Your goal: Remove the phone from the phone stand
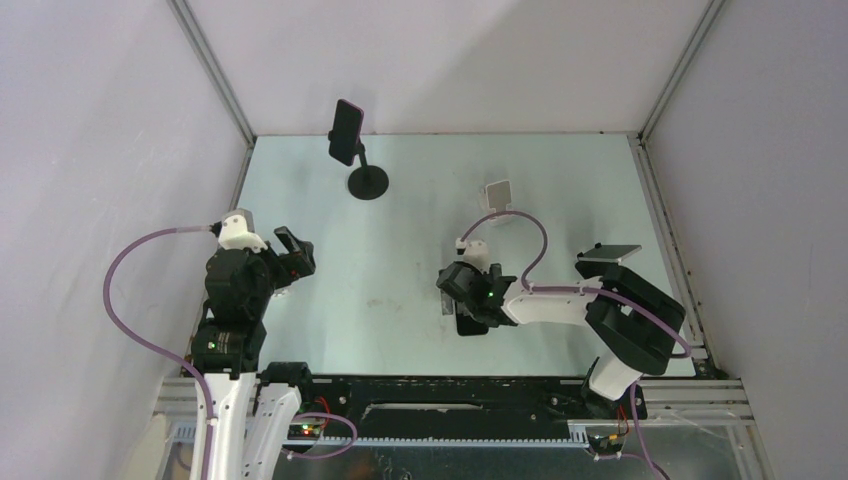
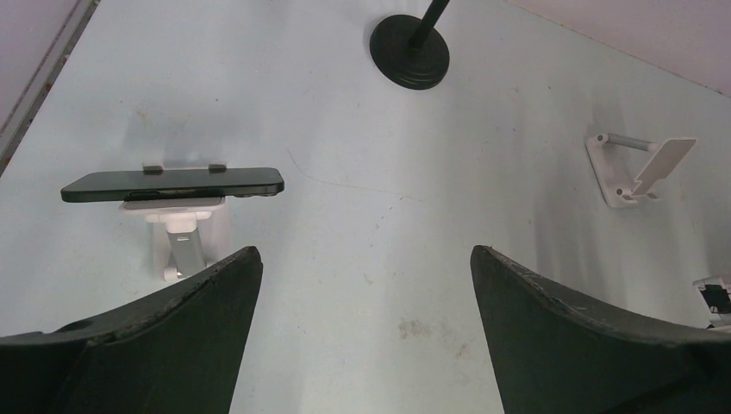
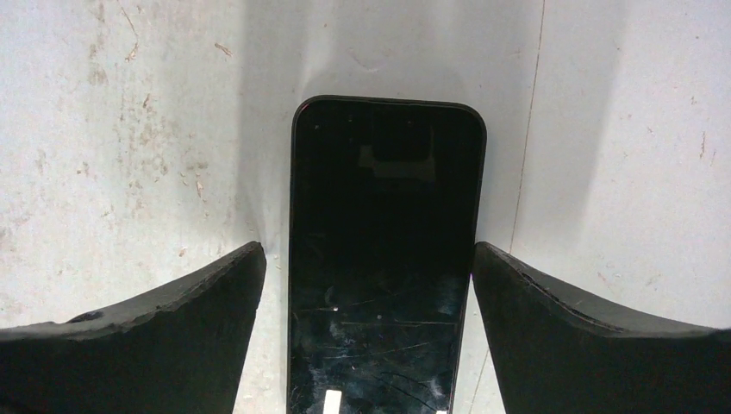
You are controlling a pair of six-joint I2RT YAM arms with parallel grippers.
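A dark phone [image 3: 385, 216] lies flat on the table, screen up, between the fingers of my right gripper [image 3: 366, 250]. The jaws are open and straddle it, with a small gap on one side. From above, that gripper [image 1: 468, 303] hangs over the phone [image 1: 467, 325] at mid table. An empty white stand [image 1: 498, 196] stands behind it and also shows in the left wrist view [image 2: 640, 169]. My left gripper [image 1: 297, 250] is open and empty at the left; its jaws [image 2: 364, 250] hold nothing.
A second phone [image 1: 347, 131] sits on a black stand with a round base [image 1: 368, 184] at the back. A third phone [image 1: 608, 253] rests on a white stand at the left, also in the left wrist view [image 2: 172, 184]. Frame rails edge the table.
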